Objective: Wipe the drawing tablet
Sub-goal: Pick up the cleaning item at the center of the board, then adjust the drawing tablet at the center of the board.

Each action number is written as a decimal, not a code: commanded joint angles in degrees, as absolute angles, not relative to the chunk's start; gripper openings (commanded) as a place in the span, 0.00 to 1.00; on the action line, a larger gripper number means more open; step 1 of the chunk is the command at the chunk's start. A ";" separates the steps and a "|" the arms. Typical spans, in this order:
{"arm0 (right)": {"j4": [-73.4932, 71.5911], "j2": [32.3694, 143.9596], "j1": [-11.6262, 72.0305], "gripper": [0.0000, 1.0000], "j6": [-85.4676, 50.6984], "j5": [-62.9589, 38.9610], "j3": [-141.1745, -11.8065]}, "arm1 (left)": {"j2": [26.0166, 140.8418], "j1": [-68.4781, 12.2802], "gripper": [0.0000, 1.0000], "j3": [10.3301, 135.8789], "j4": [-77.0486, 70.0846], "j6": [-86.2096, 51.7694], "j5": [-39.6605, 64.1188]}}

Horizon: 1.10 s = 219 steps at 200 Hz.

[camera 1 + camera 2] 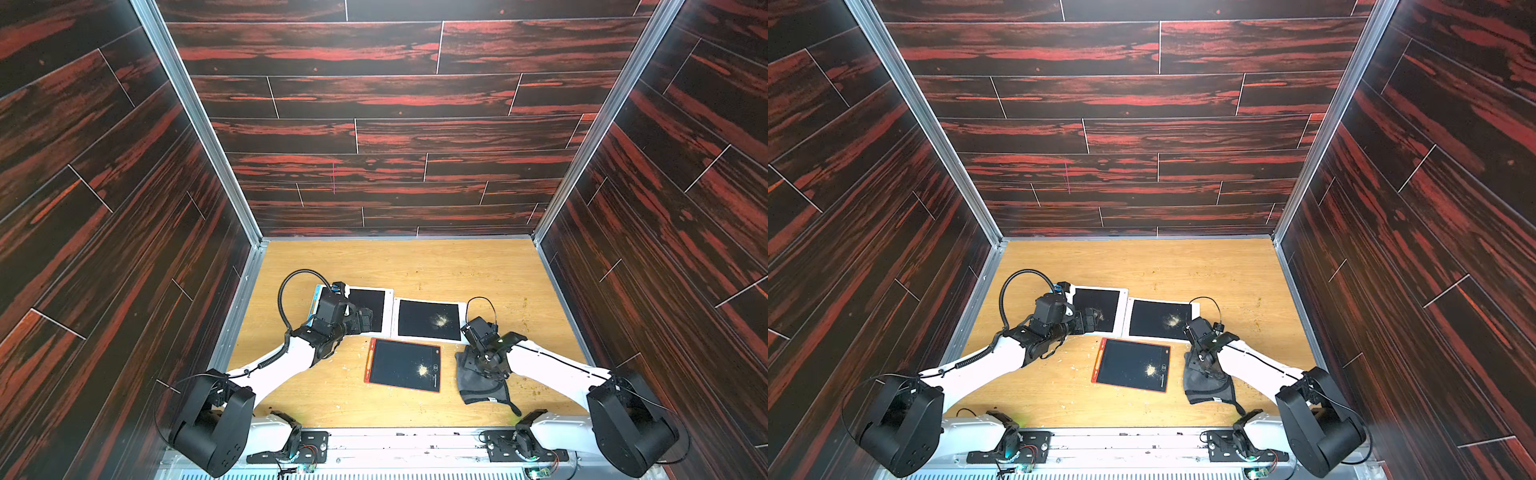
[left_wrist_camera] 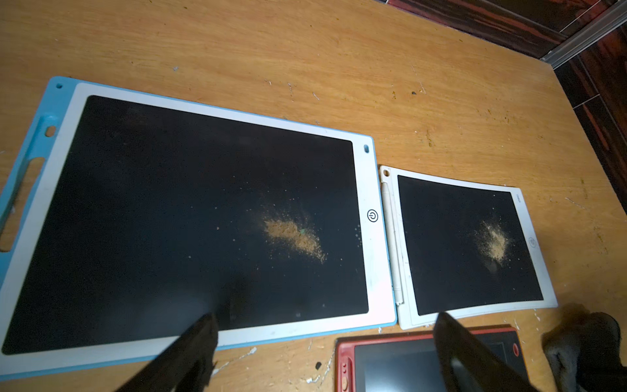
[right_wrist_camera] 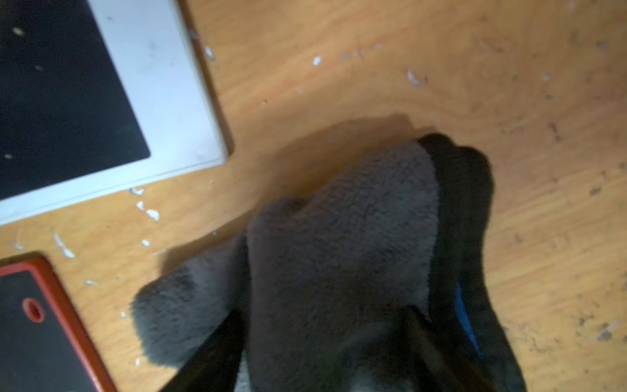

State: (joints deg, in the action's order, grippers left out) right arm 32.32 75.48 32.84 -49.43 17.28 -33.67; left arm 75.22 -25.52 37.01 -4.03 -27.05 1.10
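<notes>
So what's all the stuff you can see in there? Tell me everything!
blue-and-white drawing tablet: one, black screen, far part of the table, left arm's side
white drawing tablet: one, black screen, right beside the blue-and-white one
red drawing tablet: one, black screen, nearer the robot, middle
powder piles: three, tan, one on each screen
grey cloth: one, on the table beside the red tablet
table: one, light wood
walls: three, dark red wood look, around the table
arms: two, white and black
left fingers: black, open, over the blue-and-white tablet's edge
right fingers: black, closing on the grey cloth
</notes>
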 commanded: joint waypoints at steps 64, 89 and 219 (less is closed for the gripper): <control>25.67 82.07 33.13 0.00 -43.65 8.25 -35.26 | 83.24 -25.58 0.95 40.40 0.24 -31.17 7.66; 21.82 85.82 33.12 0.00 -42.71 7.22 -36.86 | 82.96 -25.58 0.94 39.36 0.64 -33.88 11.68; 20.30 93.00 29.58 0.00 -36.91 9.07 -48.62 | 72.21 -28.51 0.94 29.96 4.43 -41.30 10.65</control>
